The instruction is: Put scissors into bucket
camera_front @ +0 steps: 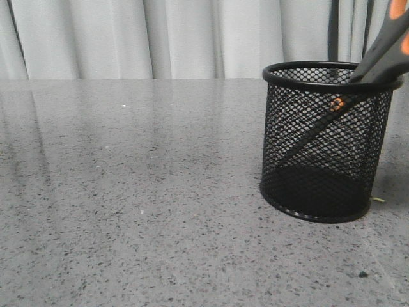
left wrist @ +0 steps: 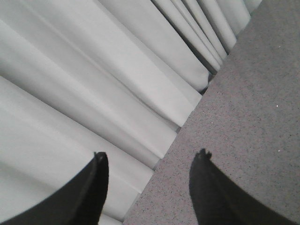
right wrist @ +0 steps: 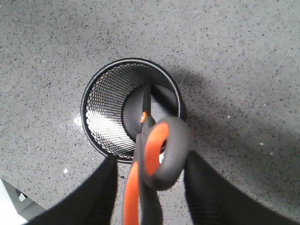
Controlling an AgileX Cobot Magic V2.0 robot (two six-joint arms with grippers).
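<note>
The left fingers (left wrist: 101, 161) are seen spread wide with nothing between them, raised over the far edge of the grey speckled surface (camera_front: 128, 192) and turned toward the pale curtain (left wrist: 93, 70). This arm is not seen in the front view, so its place over the surface cannot be given more exactly.

Further to the right, the bucket (camera_front: 326, 144) stands upright on the surface, at the right side of the scene. The scissors (camera_front: 377, 51) are already partly inside it: the dark blades go down through the mesh at a slant, the orange pivot is seen just under the rim, and the handles lean out over the right side of the rim. In the right wrist view the right fingers (right wrist: 105, 187) are placed on both sides of the handles (right wrist: 161, 152), well apart. The handles are now being released.

A risk is judged here. The scissors are longer than the bucket is tall, so much weight stays above the rim. As they are let go while they lean so far, the bucket could be tipped to the right, or the handles could be caught by the fingers when these are pulled away.

The blade tips are hard to make out through the mesh, and the handles are cut off by the edge of the front view.
</note>
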